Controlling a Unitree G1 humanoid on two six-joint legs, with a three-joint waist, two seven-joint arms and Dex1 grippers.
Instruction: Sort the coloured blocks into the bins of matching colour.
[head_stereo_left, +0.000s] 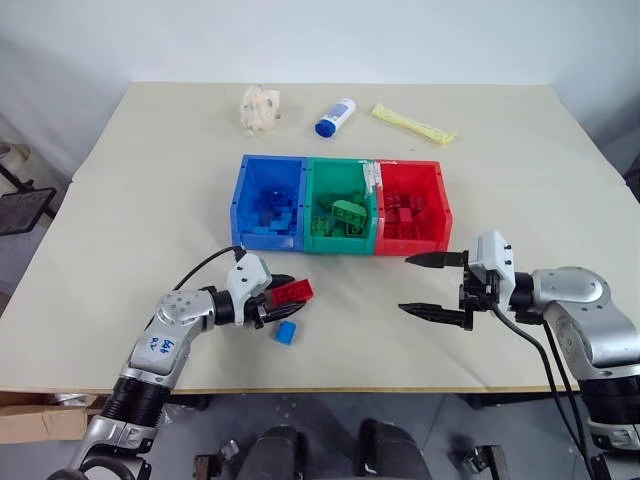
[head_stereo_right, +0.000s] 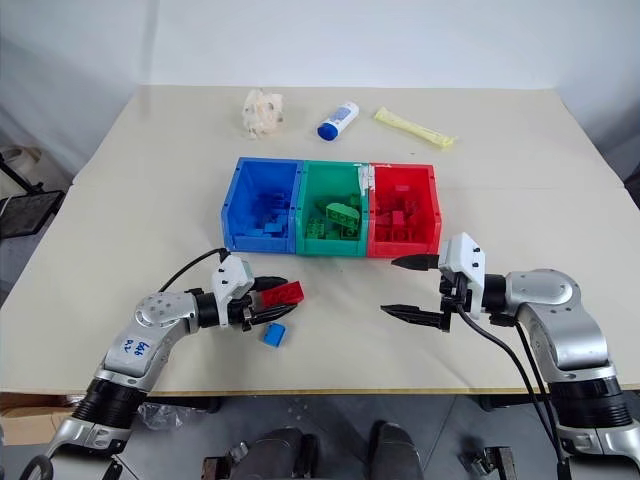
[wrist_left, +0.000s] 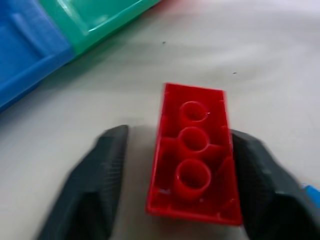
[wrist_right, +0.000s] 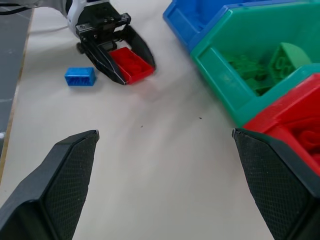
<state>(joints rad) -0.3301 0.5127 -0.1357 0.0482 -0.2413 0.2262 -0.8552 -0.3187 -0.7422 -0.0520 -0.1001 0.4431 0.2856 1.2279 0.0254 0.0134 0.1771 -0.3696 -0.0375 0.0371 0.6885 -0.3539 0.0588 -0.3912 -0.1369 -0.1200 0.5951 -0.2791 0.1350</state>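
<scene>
Red block (head_stereo_left: 292, 292) sits between the left tool's (head_stereo_left: 280, 298) fingers – grip unclear – right tool (head_stereo_left: 432, 284) gapes wide, empty.

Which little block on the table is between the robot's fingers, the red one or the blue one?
The red block: it sits between the left end effector's fingers. The blue block lies loose on the table beside it.

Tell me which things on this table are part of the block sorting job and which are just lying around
Job: red block between the left gripper's fingers; blue block on the table; blue bin, green bin, red bin, holding matching blocks.

Lying about: white bottle, yellow packet, crumpled wrapper.
</scene>
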